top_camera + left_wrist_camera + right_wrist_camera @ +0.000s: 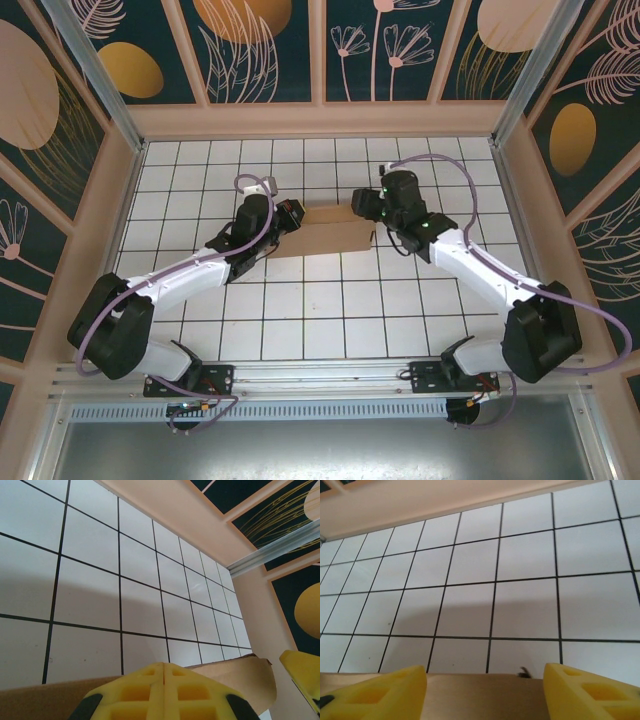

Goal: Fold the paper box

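The paper box (325, 238) is a partly folded piece of plain brown cardboard standing up on the tiled floor between my two arms. My left gripper (290, 215) is at its left end. In the left wrist view the yellow fingers (164, 666) are shut tight, tip to tip, over the cardboard's far edge (240, 677), with nothing visible between them. My right gripper (368, 213) is at the box's right end. In the right wrist view it stands open (485, 680), its fingers (375, 695) spread either side of the cardboard (485, 700), whose far edge lies level with the fingertips.
White tiles (330, 300) with black grout cover the floor. Beige walls (320, 120) with dark patterned panels close it in on three sides. A yellow finger of the right gripper (302, 672) shows at the right edge of the left wrist view. A small dark speck (523, 673) sits at the cardboard's edge.
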Tool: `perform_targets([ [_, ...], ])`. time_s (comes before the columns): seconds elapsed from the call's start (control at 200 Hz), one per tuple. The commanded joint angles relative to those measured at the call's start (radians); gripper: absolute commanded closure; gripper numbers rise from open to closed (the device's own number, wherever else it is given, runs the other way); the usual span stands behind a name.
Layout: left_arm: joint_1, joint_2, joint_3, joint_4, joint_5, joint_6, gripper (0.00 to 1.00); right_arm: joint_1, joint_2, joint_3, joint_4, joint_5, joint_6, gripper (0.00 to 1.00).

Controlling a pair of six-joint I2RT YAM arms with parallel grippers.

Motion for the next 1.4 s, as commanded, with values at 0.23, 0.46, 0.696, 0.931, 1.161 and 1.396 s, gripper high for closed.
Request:
perform_targets([
  [0.23,0.003,0.047,-0.006,-0.109,0.018,0.051,1.00,-0.052,-0.004,-0.083,0.007,-0.087,0.017,0.32],
  [0.46,0.003,0.042,-0.006,-0.116,0.014,0.075,1.00,-0.065,0.033,-0.102,0.067,-0.206,0.056,0.34],
  [0.696,0.002,0.060,-0.007,-0.109,0.038,0.096,1.00,-0.088,0.057,-0.153,0.131,-0.375,0.168,0.52],
  [0.931,0.003,0.100,0.008,-0.110,0.099,0.111,1.00,-0.236,0.042,-0.288,0.345,-0.714,0.356,0.57],
  [1.161,0.002,0.094,0.020,-0.130,0.107,0.117,1.00,-0.134,-0.088,-0.106,0.030,-0.185,-0.008,0.42],
  [1.396,0.003,0.116,0.046,-0.150,0.139,0.115,1.00,0.045,-0.048,-0.008,0.026,0.037,-0.179,0.53],
])
